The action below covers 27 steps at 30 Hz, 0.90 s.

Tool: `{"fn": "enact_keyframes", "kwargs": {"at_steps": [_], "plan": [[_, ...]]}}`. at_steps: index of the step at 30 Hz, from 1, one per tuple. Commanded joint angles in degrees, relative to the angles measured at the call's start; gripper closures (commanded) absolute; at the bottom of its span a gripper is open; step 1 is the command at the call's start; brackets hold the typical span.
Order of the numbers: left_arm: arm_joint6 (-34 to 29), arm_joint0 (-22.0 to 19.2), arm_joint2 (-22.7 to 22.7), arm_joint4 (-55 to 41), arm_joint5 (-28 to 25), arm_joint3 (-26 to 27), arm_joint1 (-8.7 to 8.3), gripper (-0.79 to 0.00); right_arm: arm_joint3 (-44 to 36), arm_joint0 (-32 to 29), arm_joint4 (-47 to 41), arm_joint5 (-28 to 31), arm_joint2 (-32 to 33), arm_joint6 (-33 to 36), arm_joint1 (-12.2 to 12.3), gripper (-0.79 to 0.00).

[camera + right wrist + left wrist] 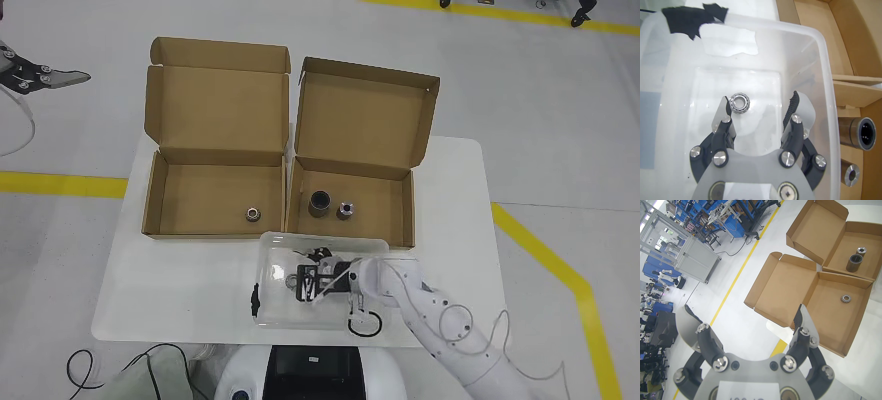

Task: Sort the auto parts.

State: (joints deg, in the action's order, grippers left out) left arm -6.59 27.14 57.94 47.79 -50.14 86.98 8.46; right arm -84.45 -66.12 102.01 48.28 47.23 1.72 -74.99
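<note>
Bearing (pixel 739 104) in the clear bin (pixel 826 62) is sitting bore-up just inside one finger of our right gripper (pixel 761 101), whose jaws we are holding apart, so we are judging it off-centre.

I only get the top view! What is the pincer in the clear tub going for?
Observer: The right wrist view shows a small bearing lying on the bottom of the clear tub. It sits close beside one fingertip of the open right pincer.
Operator: Is the other pincer holding anything?
Observer: No. The left pincer is wide open and empty, out over the floor beside the table.
</note>
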Motion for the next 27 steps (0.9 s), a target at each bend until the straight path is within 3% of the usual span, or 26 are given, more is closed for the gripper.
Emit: {"fn": "enact_keyframes", "kwargs": {"at_steps": [1, 7, 16, 27], "plan": [[0.00, 0.00, 0.00, 0.00, 0.00, 0.00, 0.00, -0.785, -0.86, 0.29, 0.11, 1.63, 0.33, 0.45, 0.25, -0.597], [0.00, 0.00, 0.00, 0.00, 0.00, 0.00, 0.00, -0.785, -5.21, 1.23, -1.28, 6.25, 1.62, 3.71, 0.87, -0.606], [0.00, 0.00, 0.00, 0.00, 0.00, 0.00, 0.00, -0.785, -7.29, 2.15, -3.22, 7.53, 1.08, 9.23, 0.94, -0.548], [0.00, 0.00, 0.00, 0.00, 0.00, 0.00, 0.00, -0.785, 0.80, 5.04, -0.51, 3.87, -4.62, 2.87, -0.09, -0.437]]}}
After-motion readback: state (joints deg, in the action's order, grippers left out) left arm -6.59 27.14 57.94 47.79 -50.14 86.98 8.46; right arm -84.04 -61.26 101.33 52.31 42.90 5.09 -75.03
